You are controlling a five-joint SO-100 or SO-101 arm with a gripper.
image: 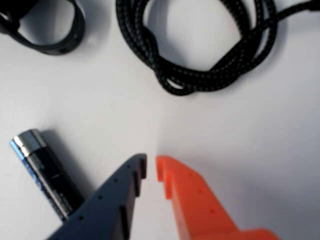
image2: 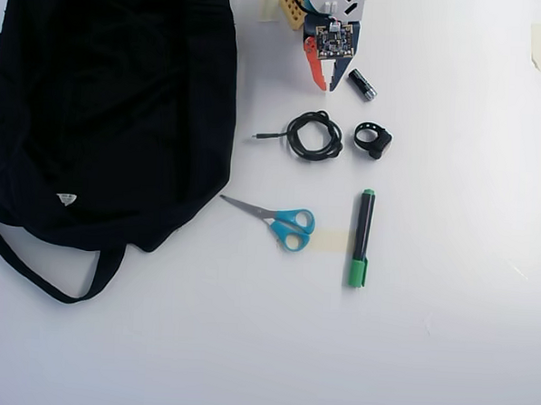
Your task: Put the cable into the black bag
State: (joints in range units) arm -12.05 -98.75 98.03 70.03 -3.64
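The cable (image2: 293,136) is a small coil of black braided cord on the white table, its plug end pointing left toward the black bag (image2: 112,103). The bag fills the upper left of the overhead view, and its long strap loops out at the bottom. In the wrist view the cable (image: 200,80) lies just beyond my fingertips. My gripper (image2: 327,84) hovers a little short of the coil. Its dark blue and orange fingers (image: 151,162) are shut with only a thin slit between them and hold nothing.
A black battery (image: 47,172) lies beside the blue finger. A black ring-shaped strap (image2: 380,146) sits right of the cable in the overhead view. Blue-handled scissors (image2: 248,206) and a green marker (image2: 362,235) lie lower down.
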